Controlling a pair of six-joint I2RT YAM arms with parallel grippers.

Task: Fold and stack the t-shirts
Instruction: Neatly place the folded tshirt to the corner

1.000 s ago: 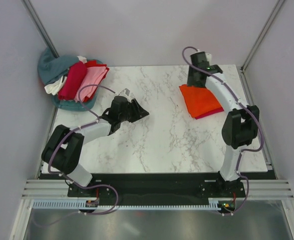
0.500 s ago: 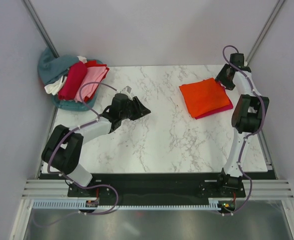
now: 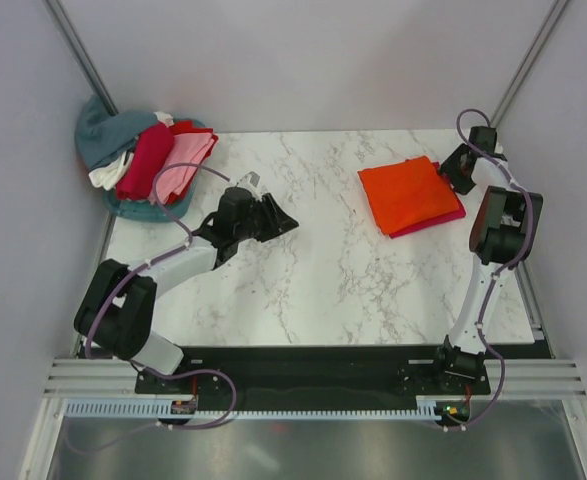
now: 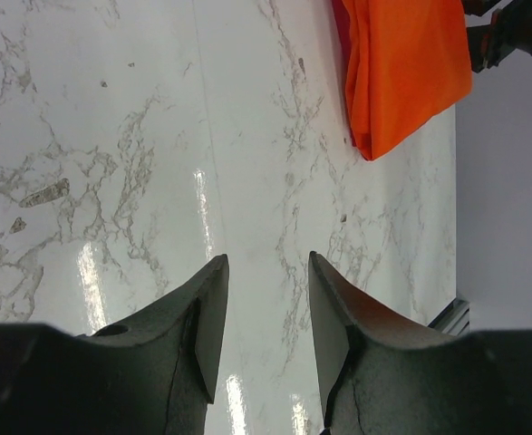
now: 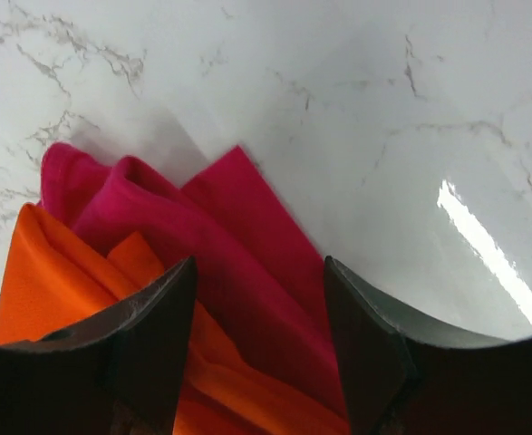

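While the white marble desk (image 3: 323,270) bears a mixed-colour cloth shirt heap (image 3: 158,160) at its far-left corner, a folded bright orange t-shirt (image 3: 403,195) tops a crimson-pink one (image 5: 238,227) far right; left fingers (image 4: 207,317) gape empty mid-left, right fingers (image 5: 157,326) gape empty at its right edge.

Left gripper (image 4: 266,263) and right gripper (image 5: 259,267) both hang with jaws parted.

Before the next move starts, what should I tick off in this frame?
1. Left end effector open, empty, over the table: ok.
2. Right end effector open, pinching no cloth: ok.
3. Orange shirt folded, lying on crimson shirt: ok.
4. Stack edges flush: not ok, crimson pokes out.
5. All shirts folded: not ok, loose pile sits at the far left corner.
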